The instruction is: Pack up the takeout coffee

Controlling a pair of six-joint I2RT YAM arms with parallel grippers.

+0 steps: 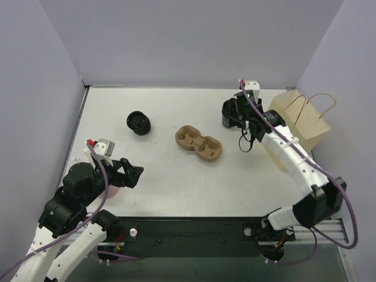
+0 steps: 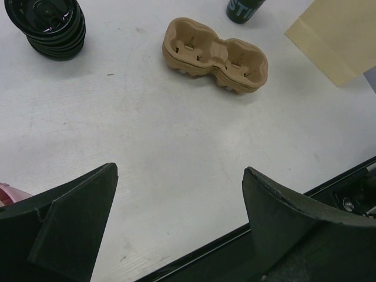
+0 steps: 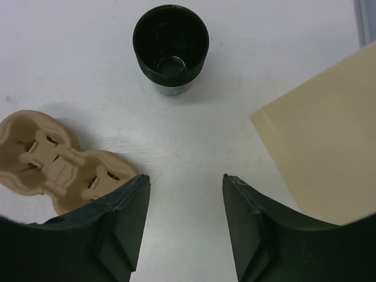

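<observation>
Looking at the right gripper (image 3: pixel 185 179), I am seeing its two fingers standing apart with nothing between them. Straight ahead of it, not touching, the black cup (image 3: pixel 170 50) is standing upright with its top open and no lid on. I am seeing right down to its bottom, so it is looking empty and is likely very light. Its thin wall will probably squash under a hard squeeze and tip easily. A soft pinch around the middle of the wall, under the rim, is looking best.

The brown carrier (image 3: pixel 56 158) is lying to that gripper's left and the paper bag (image 3: pixel 329 141) to its right. The left gripper (image 2: pixel 179 170) is hanging wide open and empty, with the lids (image 2: pixel 50 26) well ahead of it.

Rings under the rim are hinting at several cups nested together, but I cannot tell. From above, the right gripper is hiding most of the cup.
</observation>
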